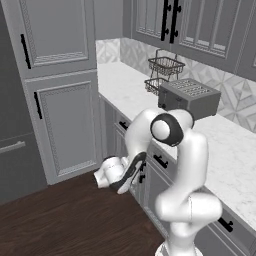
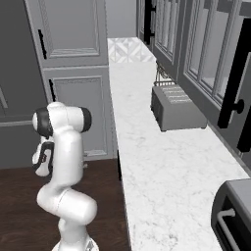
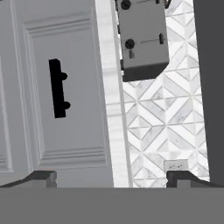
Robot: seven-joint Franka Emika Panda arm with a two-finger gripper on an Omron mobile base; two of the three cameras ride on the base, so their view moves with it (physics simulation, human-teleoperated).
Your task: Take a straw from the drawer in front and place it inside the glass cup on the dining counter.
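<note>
The arm folds down beside the worktop (image 1: 235, 165), its gripper (image 3: 111, 177) spread wide and empty, facing the shut drawer (image 3: 57, 131) with its black handle (image 3: 57, 89), the toaster (image 3: 142, 39) above

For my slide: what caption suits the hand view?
Open claw faces the closed drawer and its handle.

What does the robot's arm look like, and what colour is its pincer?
The arm is glossy white, made of fat rounded tubes with dark, nearly black bands and a round dark cap at the joints. The pincer has two small dark grey finger tips. No cables show.
</note>
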